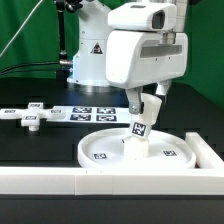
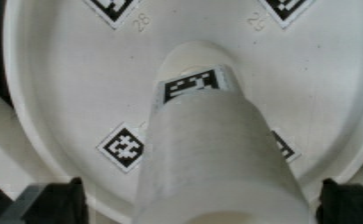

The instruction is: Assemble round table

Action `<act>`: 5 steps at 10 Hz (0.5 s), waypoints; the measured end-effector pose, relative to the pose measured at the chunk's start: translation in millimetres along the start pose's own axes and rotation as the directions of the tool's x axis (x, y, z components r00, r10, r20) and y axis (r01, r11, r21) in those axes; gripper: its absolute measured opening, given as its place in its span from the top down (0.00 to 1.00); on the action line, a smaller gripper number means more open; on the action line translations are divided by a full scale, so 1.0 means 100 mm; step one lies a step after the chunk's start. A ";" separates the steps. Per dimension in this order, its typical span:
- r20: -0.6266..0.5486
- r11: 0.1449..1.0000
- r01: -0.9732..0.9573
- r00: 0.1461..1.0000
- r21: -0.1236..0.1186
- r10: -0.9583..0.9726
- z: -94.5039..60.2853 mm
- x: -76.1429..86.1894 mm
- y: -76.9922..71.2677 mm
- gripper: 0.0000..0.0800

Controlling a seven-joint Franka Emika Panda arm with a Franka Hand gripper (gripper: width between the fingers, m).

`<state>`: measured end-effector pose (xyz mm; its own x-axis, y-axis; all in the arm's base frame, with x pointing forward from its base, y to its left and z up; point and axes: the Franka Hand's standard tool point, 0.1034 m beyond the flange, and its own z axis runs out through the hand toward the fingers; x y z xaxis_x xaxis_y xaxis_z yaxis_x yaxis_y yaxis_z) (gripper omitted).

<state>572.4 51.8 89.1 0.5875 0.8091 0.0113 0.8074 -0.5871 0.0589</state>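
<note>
Nearest the wrist lens, the short cylindrical leg [image 2: 210,150] fills the middle of the wrist view and runs away from the camera toward the disc. A black-white square tag [image 2: 196,83] sits close to its far end. The gripper [image 1: 147,100] straddles this leg. One dark finger [image 2: 57,198] shows on each side of it. A dark gap shows between the leg and one finger, and the other finger lies just beside it. It cannot be told from either view whether the pads are pressed against the leg.

In the exterior view the leg stands tilted at centre right of the frame. Its upper end is at the fingers and its lower end is down inside the large rimmed round disc [image 1: 172,153]. Whether the lower end is seated in the disc is not resolved.

The disc lies flat on the black table [image 1: 30,145] at lower right of the frame, hollow side up. Its inner face carries several square tags.

Just behind the disc, at mid-frame, lies the marker board [image 1: 88,113]. The flat cross-shaped foot piece [image 1: 30,117] lies flat on the table at left of the frame, well apart from the disc. The white border rail [image 1: 100,182] runs along the bottom edge of the frame and turns up the right side, just beside the disc rim.
</note>
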 end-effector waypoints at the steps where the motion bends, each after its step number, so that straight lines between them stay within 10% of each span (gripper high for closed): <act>1: 0.001 0.999 0.052 0.999 0.000 -0.052 0.00 -0.02 0.02 0.19; 3: 0.003 0.990 0.140 0.990 -0.001 -0.140 0.00 -0.03 0.03 0.19; 5: 0.004 0.990 0.138 0.990 0.000 -0.138 0.00 -0.03 0.02 0.48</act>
<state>572.2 48.0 89.2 0.4705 0.8824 -0.0011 0.8809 -0.4696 0.0595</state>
